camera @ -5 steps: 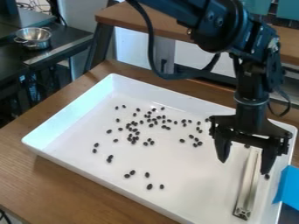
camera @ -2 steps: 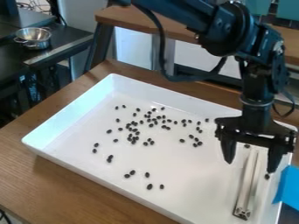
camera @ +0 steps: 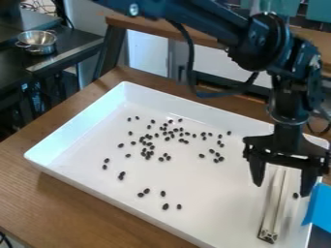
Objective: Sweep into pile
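The black gripper (camera: 282, 189) hangs over the right part of the white tray (camera: 219, 208), its two fingers spread well apart with nothing pinched between them. Below, a long, pale bar (camera: 275, 208) lies on the tray floor, its far end showing in the gap between the fingers and its near end toward the front right corner; from this slant it is hard to say whether the fingertips touch the floor or hang just above it. The dark beans (camera: 148, 154) are scattered over the tray, most of them in a loose cluster left of the gripper, toward the far wall. Two small pairs lie farther left, five more sit spread out nearer the front wall, and one lone bean (camera: 295, 195) is between the bar and the right wall. The tray sits on a wooden table (camera: 65, 203), with a blue object (camera: 317, 208) at its right edge. A metal pot (camera: 37, 42) stands on a dark counter (camera: 65, 54) at upper left.
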Controlling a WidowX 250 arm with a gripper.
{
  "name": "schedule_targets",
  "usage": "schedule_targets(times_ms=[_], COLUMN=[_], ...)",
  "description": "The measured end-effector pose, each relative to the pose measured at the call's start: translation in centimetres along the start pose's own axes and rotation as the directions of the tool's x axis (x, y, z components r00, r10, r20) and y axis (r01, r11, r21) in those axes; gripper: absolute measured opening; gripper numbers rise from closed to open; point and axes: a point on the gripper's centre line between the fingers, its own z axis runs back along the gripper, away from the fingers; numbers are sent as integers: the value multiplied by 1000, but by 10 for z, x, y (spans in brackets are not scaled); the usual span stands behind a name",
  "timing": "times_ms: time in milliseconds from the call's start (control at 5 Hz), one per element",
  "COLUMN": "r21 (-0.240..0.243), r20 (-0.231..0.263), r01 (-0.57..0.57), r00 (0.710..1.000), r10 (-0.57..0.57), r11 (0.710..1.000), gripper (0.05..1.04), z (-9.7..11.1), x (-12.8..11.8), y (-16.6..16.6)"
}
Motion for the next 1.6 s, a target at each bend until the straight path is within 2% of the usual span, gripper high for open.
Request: schedule_targets(times_ms=[400, 600, 800, 1000, 1200, 1600], r21=[35, 51, 55, 57, 55, 84], r20=[-14, -6, -8, -21, -43, -33], r01=[-19, -17, -15, -1, -14, -18], r00=[1000, 1000, 1000, 1000, 999, 999], r10=[19, 18, 16, 2, 16, 21], r11=[999, 999, 998, 998, 998, 996], gripper=[976, 737, 431, 381, 380, 380], z=[-18, -23, -25, -24, -22, -20], x=[0, 3, 5, 4, 7, 16], y=[5, 8, 6, 8, 22, 51])
